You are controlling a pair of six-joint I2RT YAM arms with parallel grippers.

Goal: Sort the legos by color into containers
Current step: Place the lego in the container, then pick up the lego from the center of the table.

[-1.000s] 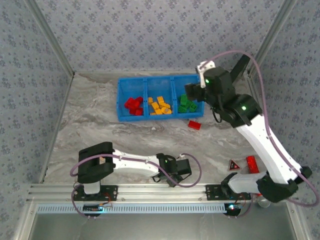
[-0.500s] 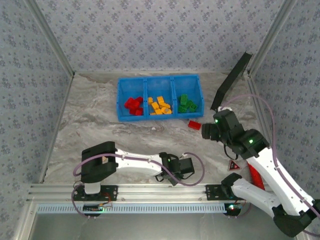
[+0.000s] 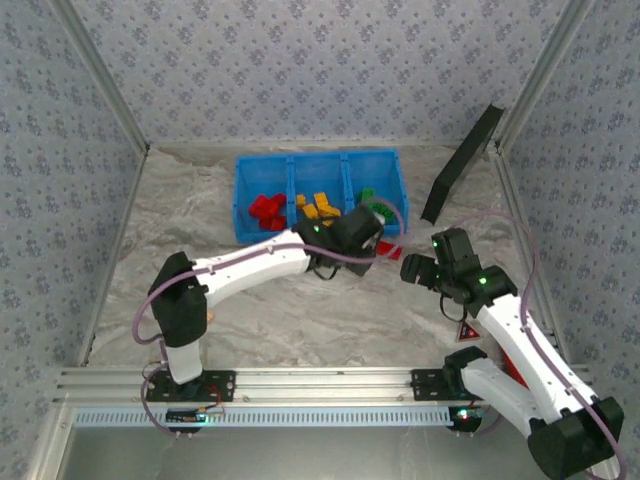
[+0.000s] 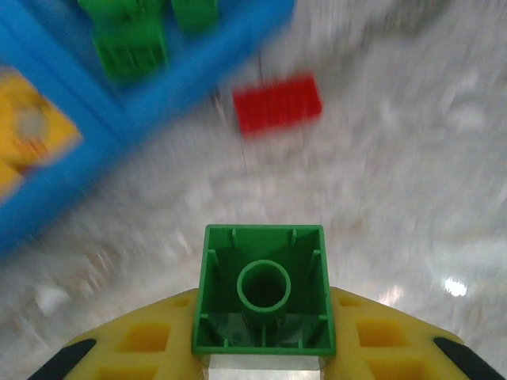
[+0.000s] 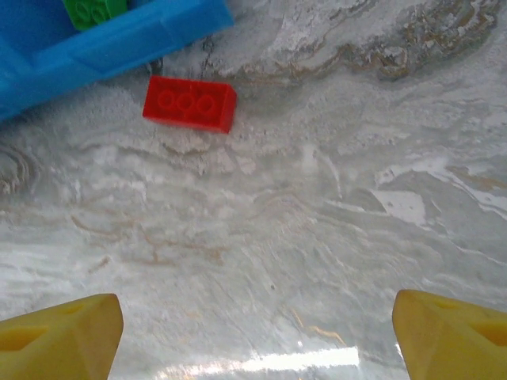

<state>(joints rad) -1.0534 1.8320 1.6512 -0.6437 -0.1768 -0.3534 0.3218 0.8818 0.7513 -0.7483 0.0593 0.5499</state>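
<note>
No legible txt, labels or nos. anywhere.

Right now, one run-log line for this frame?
left gripper shut on green plastic lego brick | right gripper open over table | red plastic lego brick loose on table, just outside blue plastic three-compartment bin

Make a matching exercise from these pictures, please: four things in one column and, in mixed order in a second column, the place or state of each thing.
Column one
1. green brick
2. single red brick
3. yellow bricks
4. right gripper

Column two
A. in the middle compartment of the blue bin
B. lying on the table, just outside the bin's front wall
C. held by the left gripper, hollow underside toward the camera
D. open, above bare table

Pairs: 1-C, 2-B, 3-A, 4-D
</note>
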